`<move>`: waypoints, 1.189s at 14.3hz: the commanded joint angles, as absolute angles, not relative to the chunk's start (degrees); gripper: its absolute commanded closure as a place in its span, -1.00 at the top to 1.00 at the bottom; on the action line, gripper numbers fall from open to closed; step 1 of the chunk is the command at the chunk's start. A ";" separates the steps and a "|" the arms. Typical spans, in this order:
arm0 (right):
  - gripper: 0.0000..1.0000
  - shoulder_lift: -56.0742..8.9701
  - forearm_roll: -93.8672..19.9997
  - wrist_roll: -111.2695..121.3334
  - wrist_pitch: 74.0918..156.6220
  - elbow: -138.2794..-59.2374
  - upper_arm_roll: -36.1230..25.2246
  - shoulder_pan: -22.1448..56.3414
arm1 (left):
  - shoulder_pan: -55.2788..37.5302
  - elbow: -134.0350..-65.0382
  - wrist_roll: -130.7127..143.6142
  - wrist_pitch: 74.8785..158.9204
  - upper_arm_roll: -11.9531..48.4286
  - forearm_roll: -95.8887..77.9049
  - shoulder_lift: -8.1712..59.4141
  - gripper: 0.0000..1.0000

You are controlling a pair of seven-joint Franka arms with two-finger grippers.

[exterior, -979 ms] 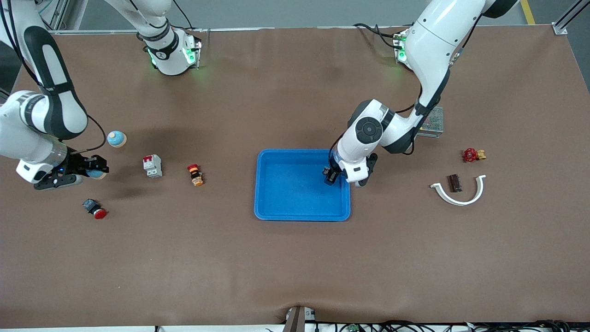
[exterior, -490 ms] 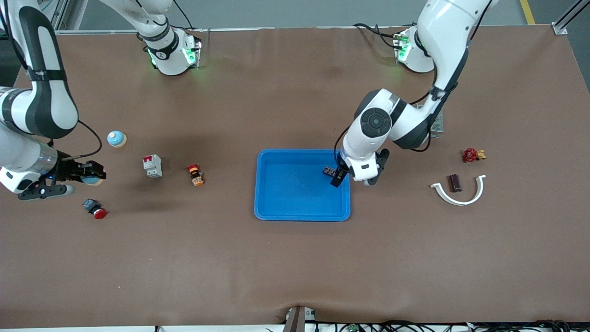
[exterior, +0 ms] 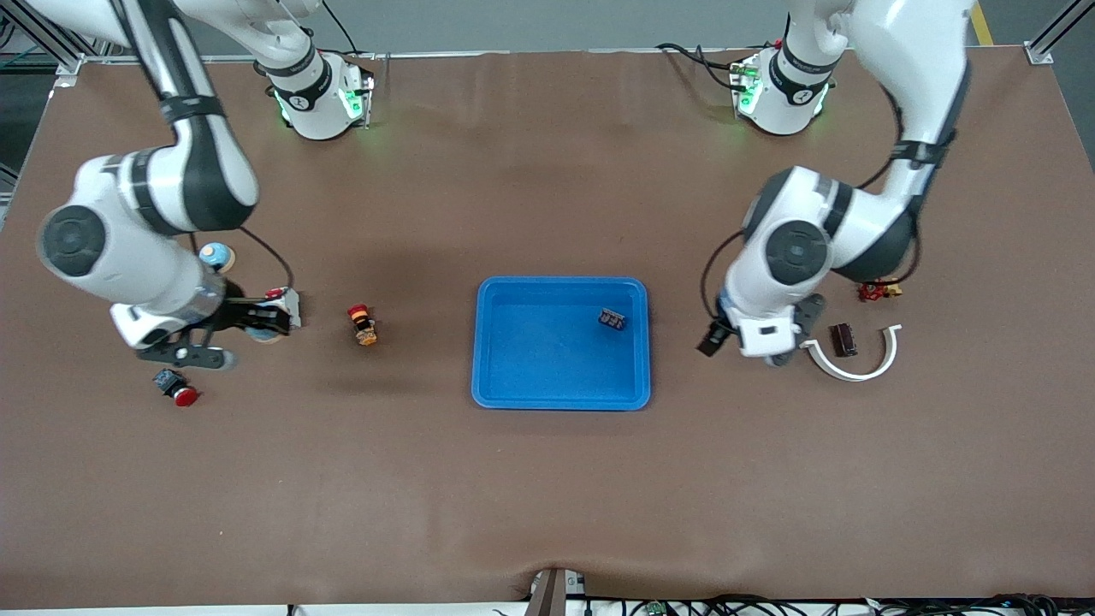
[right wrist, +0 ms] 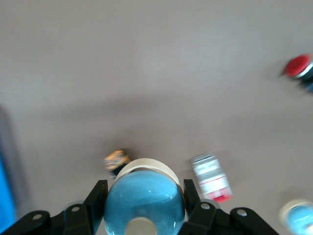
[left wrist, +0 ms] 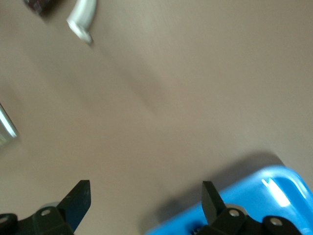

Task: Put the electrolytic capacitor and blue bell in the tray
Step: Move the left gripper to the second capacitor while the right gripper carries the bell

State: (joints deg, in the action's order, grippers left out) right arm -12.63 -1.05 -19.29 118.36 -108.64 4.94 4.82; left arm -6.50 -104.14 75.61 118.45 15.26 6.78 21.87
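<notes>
The blue tray (exterior: 513, 393) lies mid-table. A small dark capacitor (exterior: 612, 319) lies in it near the corner toward the left arm's end. My left gripper (exterior: 742, 349) is open and empty over bare table between the tray and a white curved piece (exterior: 855, 370); its wrist view shows open fingers (left wrist: 78, 196) and a tray corner (left wrist: 266, 196). My right gripper (exterior: 263, 323) is shut on a blue bell (right wrist: 144, 200) with a cream base, over the table by the white breaker (exterior: 289, 301). A second blue bell (exterior: 216, 255) sits on the table, partly hidden by the right arm.
An orange and red button (exterior: 364, 325) stands between the breaker and the tray. A red-capped button (exterior: 177, 389) lies nearer the camera at the right arm's end. A dark brown part (exterior: 844, 339) sits inside the white curved piece, and a red valve (exterior: 874, 291) lies beside them.
My left gripper let go of the capacitor in the tray, opened, and moved off toward the left arm's end. My right gripper carried the blue bell toward the tray, to beside the breaker.
</notes>
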 commanded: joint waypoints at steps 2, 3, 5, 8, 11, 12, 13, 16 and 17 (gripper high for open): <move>-1.00 -12.13 -1.14 -33.36 120.22 -108.98 4.31 12.72 | 1.47 -109.77 60.60 117.60 16.17 7.56 18.11 1.00; -1.00 -12.30 -1.14 -36.62 121.02 -108.98 4.22 14.57 | 3.67 -110.73 55.42 117.60 16.17 7.56 17.93 1.00; -1.00 -12.74 -1.14 -42.34 123.47 -108.98 4.22 18.09 | 8.50 -112.32 43.92 117.68 16.17 7.56 17.84 1.00; -1.00 -14.32 -1.14 -48.94 126.99 -108.81 4.13 22.05 | 12.91 -113.81 30.45 118.47 16.17 7.56 18.02 0.92; -1.00 -17.39 -1.23 -55.17 129.46 -106.80 4.22 25.21 | 15.11 -116.62 21.38 123.29 16.08 7.56 18.46 0.47; -1.00 -19.06 -1.23 -57.54 129.46 -105.22 4.22 26.44 | 15.47 -117.15 19.70 124.44 16.00 7.65 18.54 0.39; -1.00 -20.73 -1.23 -59.57 129.46 -103.64 4.22 27.24 | 15.56 -117.68 18.30 125.24 16.00 7.65 18.72 0.35; -1.00 -25.82 -1.23 -63.88 129.64 -99.07 4.22 29.53 | 15.82 -117.95 14.86 126.65 16.00 12.90 19.86 0.30; -1.00 -27.49 -1.14 -64.59 129.73 -97.75 4.13 30.05 | 17.30 -118.04 14.68 127.87 16.00 13.53 20.30 0.30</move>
State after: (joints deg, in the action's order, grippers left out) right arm -22.98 -1.06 -62.07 130.10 -102.71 4.78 28.68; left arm 15.15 -117.28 16.28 125.70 15.39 10.90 19.96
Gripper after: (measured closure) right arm 0.326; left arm 0.348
